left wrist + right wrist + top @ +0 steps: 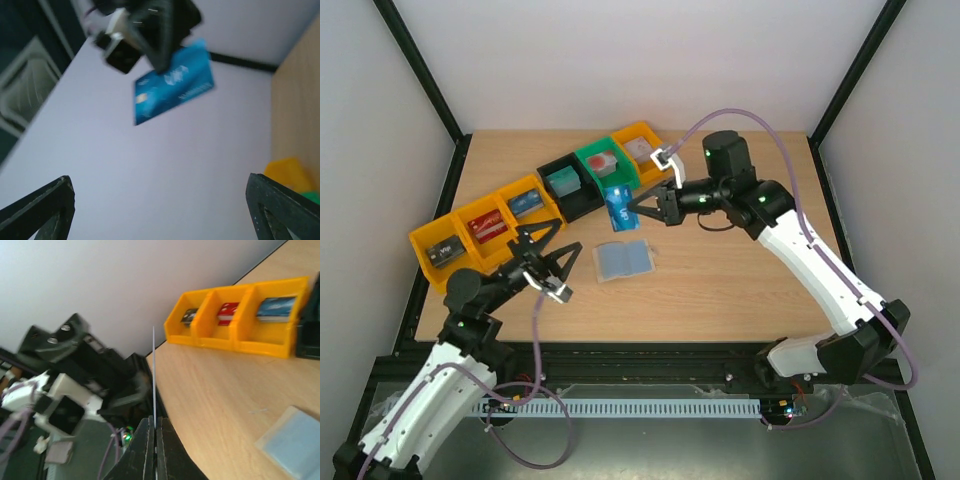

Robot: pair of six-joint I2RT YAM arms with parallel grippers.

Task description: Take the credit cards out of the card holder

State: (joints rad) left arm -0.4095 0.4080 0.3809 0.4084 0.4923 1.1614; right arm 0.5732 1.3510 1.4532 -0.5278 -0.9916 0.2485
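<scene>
The card holder point(622, 259) lies flat on the table, unfolded, with its light blue inside facing up; its corner also shows in the right wrist view point(295, 442). My right gripper point(638, 207) hovers above and behind it, shut on a blue credit card point(618, 205). In the right wrist view that card point(154, 375) is edge-on between the closed jaws point(154, 427). The left wrist view shows the same blue card point(172, 82) hanging in the air. My left gripper point(555, 243) stands wide open and empty to the left of the holder, its fingertips point(47, 210) far apart.
A row of bins runs diagonally along the back left: yellow ones point(470, 235) holding card packs, then a black bin point(570, 185), a green bin point(605, 165) and another yellow bin point(640, 150). The yellow bins point(240, 315) also show in the right wrist view.
</scene>
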